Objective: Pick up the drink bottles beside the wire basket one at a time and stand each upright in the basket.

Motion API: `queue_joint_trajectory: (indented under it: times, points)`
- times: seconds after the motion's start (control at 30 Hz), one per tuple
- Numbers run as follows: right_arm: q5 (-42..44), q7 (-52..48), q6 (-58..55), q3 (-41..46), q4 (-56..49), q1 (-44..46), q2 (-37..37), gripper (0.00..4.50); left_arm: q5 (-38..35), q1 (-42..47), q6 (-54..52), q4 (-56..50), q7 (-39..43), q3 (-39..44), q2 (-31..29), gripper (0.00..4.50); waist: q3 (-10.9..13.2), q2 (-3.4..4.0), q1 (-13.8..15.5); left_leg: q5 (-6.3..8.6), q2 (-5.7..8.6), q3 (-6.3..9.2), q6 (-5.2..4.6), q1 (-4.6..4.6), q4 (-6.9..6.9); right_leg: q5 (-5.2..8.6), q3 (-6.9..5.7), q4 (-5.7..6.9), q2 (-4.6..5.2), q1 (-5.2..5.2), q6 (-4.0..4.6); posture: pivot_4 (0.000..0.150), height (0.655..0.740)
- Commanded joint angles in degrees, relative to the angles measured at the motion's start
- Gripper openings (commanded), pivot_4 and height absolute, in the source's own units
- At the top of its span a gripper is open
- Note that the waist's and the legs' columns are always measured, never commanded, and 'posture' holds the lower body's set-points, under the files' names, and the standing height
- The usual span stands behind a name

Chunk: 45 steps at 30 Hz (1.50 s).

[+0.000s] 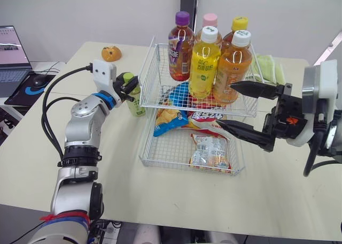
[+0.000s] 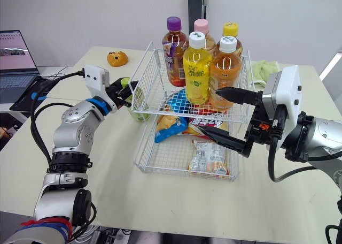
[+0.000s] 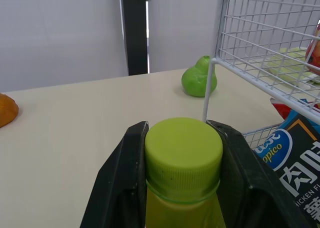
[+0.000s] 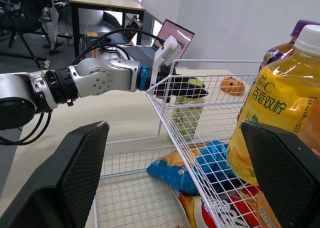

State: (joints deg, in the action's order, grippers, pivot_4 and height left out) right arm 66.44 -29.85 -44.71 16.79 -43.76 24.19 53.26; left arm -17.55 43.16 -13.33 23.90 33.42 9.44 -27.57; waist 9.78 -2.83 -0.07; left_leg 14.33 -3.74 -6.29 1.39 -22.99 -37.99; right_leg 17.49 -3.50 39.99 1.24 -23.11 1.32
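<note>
A green-capped bottle of pale green drink stands upright just outside the left side of the white wire basket. My left gripper is shut on its neck under the cap, one finger on each side. Whether the bottle's base touches the table I cannot tell. The basket's upper tier holds several upright bottles, among them a yellow one and an orange one at the front. My right gripper hangs open at the basket's front right corner, holding nothing.
Snack packets lie in the basket's lower tier. An orange toy bun sits at the table's far left, a green pear-shaped toy beyond the basket, a green cloth at the back right, and a laptop off the table's left.
</note>
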Motion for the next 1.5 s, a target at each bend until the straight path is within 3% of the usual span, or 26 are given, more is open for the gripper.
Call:
queue_joint_trajectory:
  times: [0.03, 0.4, 0.5, 0.7, 1.1, 1.5]
  points:
    - [0.07, 0.08, 1.42, 0.90, -0.64, 0.76, 0.45, 4.50, -1.20, 2.64, -0.76, -0.60, 2.41, 2.12, -3.32, 1.37, 0.00, 0.00, -0.11, 0.00, 0.00, 0.00, 0.00, 0.00, 0.00, 0.00, 0.00, 0.00, 0.00, 0.00, 0.00, 0.150, 0.7400]
    - [-3.50, -0.62, 3.53, -1.62, 1.48, 1.58, -1.62, 4.50, -7.03, 25.96, -14.15, 6.12, 23.68, 1.91, -20.58, 1.37, 0.13, -0.15, 0.04, -0.01, 0.05, 0.02, 0.02, -0.26, -0.02, 0.02, -0.10, -0.13, 0.03, -0.17, -0.04, 0.150, 0.7400]
    - [-4.71, -1.04, 4.08, -2.32, 2.06, 2.04, -2.28, 4.50, -6.24, 33.70, -16.82, 8.83, 26.17, 0.41, -20.71, 1.37, 0.13, -0.15, 0.36, 0.00, 0.06, 0.06, 0.01, -0.28, -0.07, 0.04, -0.15, -0.12, 0.04, -0.16, -0.06, 0.150, 0.7400]
    - [-5.65, -1.08, 4.85, -2.64, 1.48, 1.59, -3.49, 4.50, -7.96, 46.59, -21.04, 12.41, 28.52, -0.21, -15.25, 1.37, 0.14, -0.16, 0.36, 0.00, 0.06, 0.17, -0.01, -0.39, -0.18, 0.04, -0.24, -0.07, 0.02, -0.19, -0.06, 0.150, 0.7400]
    - [-4.46, 1.89, 4.44, -0.06, -0.92, -0.27, -2.67, 4.50, -11.20, 43.29, -27.04, 5.27, 31.24, -1.29, -6.98, 1.37, 0.21, -0.03, -0.16, -0.03, 0.04, 0.11, 0.03, -0.37, -0.14, 0.05, -0.13, 0.04, 0.01, -0.29, -0.06, 0.150, 0.7400]
    - [-3.37, 4.56, 4.33, 2.64, -2.48, -1.91, -1.03, 4.50, -11.63, 35.72, -29.00, -2.76, 30.19, -3.07, -3.55, 1.37, 0.20, -0.03, -0.04, -0.03, 0.04, 0.11, 0.03, -0.37, -0.15, 0.05, -0.11, 0.03, 0.02, -0.28, -0.06, 0.150, 0.7400]
